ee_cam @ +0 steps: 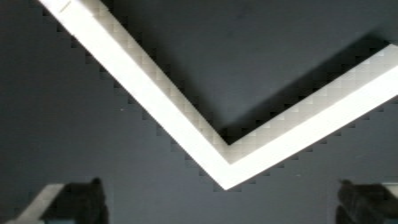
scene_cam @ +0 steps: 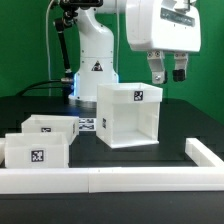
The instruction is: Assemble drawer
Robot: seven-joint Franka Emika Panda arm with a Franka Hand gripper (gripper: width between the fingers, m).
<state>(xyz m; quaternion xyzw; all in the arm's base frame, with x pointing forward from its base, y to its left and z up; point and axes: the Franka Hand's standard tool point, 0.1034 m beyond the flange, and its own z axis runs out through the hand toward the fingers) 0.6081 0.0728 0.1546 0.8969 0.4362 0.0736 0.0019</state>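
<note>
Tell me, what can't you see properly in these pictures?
Exterior view: the tall white open-fronted box hides the table behind it.
Wrist view: the black two-finger gripper is cut off by the frame edge, only blurry fingertips showing.
Wrist view: the white corner-shaped rail runs out of frame, ends unseen.

The black tabletop [scene_cam: 182, 128] is bare on the exterior view's right of the tall white open-fronted box [scene_cam: 128, 115]. This leaves a wide lane under the gripper [scene_cam: 168, 77], which hangs high with its fingers [ee_cam: 71, 200] spread and nothing between them. A low white L-shaped rail [scene_cam: 100, 180] walls the front edge and turns along that right side. Its corner lies below the fingers in the wrist view. Two small white open-topped trays [scene_cam: 50, 126] [scene_cam: 38, 152] crowd the left, and the gap between them looks tight, though the angle blurs it.
</note>
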